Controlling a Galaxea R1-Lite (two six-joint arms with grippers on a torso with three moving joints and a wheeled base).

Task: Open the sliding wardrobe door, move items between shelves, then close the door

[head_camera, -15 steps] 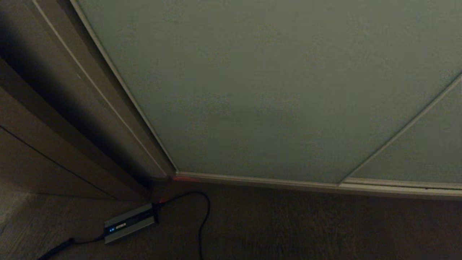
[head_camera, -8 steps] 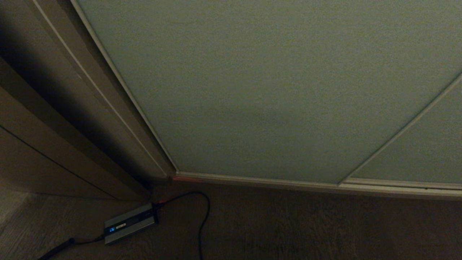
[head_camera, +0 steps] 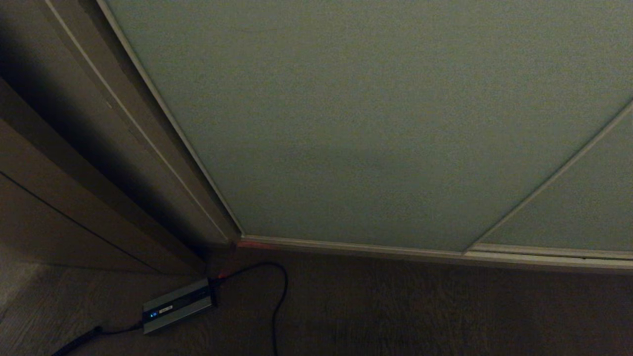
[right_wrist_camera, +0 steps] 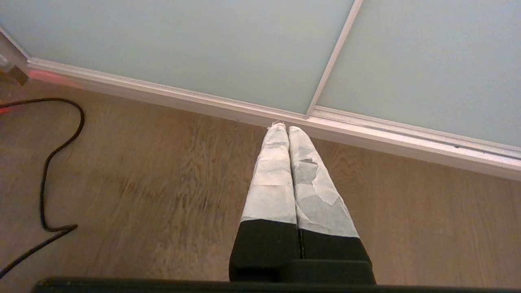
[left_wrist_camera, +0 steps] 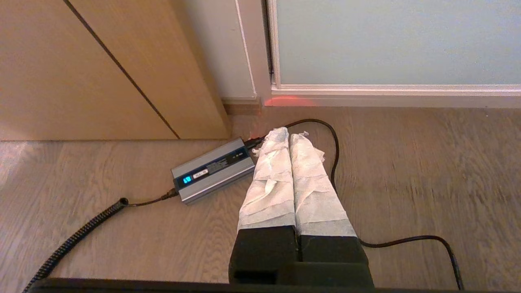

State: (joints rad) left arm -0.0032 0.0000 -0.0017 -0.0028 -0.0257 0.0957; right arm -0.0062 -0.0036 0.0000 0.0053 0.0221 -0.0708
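Observation:
The sliding wardrobe door (head_camera: 371,123) is a pale grey-green panel with a thin light frame. It fills most of the head view and stands closed against the left jamb. It also shows in the left wrist view as the door (left_wrist_camera: 386,40) and in the right wrist view as the door (right_wrist_camera: 183,40). The items and the shelves are hidden behind it. My left gripper (left_wrist_camera: 288,132) hangs over the floor, shut and empty. My right gripper (right_wrist_camera: 283,127) is shut and empty, tips toward the door's bottom rail. Neither arm shows in the head view.
A second grey-green panel (head_camera: 583,207) overlaps at the right. A brown wood-grain panel (head_camera: 59,198) stands at the left. A grey power adapter (head_camera: 178,305) with a black cable (head_camera: 282,291) lies on the wooden floor near the door's left corner, close to my left gripper.

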